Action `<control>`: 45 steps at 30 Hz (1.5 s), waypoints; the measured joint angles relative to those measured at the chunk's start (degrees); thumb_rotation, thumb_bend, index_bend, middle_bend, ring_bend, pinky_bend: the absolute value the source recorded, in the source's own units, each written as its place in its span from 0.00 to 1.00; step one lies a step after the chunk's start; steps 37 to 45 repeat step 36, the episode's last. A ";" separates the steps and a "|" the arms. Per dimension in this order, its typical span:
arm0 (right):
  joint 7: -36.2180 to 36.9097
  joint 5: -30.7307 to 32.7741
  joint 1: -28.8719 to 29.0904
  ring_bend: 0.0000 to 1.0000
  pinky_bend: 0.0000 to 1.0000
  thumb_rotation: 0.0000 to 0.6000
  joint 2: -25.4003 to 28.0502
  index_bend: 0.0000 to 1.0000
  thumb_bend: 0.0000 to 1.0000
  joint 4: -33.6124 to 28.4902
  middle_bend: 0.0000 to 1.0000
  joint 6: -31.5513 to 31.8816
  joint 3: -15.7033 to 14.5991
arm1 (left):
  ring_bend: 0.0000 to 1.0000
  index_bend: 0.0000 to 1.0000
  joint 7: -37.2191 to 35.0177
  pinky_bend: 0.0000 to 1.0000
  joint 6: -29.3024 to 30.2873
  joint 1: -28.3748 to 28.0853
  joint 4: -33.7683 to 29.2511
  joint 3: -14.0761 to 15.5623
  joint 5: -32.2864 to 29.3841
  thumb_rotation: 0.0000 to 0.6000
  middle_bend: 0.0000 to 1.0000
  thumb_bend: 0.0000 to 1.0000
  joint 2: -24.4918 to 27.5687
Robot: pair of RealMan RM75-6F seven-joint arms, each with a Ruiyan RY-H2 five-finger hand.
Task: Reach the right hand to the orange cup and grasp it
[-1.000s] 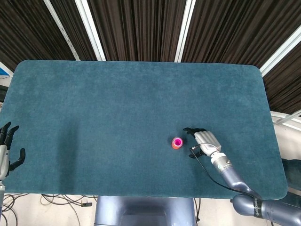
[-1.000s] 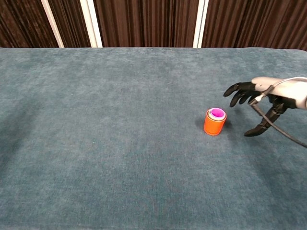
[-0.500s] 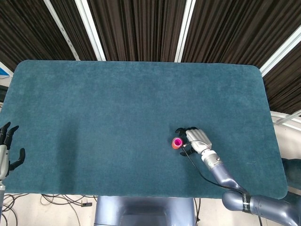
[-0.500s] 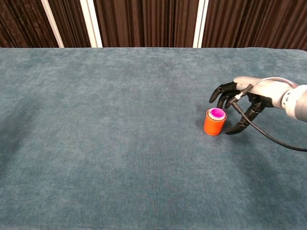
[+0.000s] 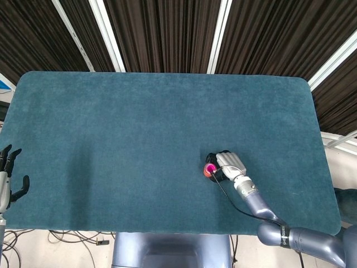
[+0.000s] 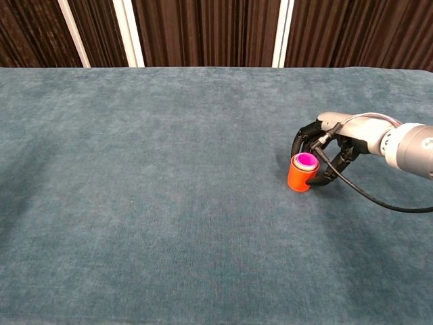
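At the table's [image 5: 139,123] near-left edge the left robot hand [image 5: 6,178] idles, fingers apart, holding nothing. Right of centre stands the orange cup [image 6: 303,172]; the right robot hand [image 6: 331,139] cups it from three o'clock, fingers wrapping, though firm contact seems unconfirmed. Reach done; grasp nearly closed.

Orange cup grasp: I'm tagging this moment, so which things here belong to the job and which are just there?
Part of the job:
- orange cup, upright with a pink inside
- right robot hand, fingers curled around the cup; firm grip not certain

Just there:
- left robot hand, idle beside the table's left edge
- blue table
- dark curtain
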 measured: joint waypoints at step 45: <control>14.78 -15.12 -8.45 0.45 0.28 1.00 30.66 0.50 0.39 -29.98 0.52 9.92 2.52 | 0.00 0.11 2.05 0.00 0.27 -0.20 -0.66 0.47 0.63 1.00 0.00 0.47 -0.48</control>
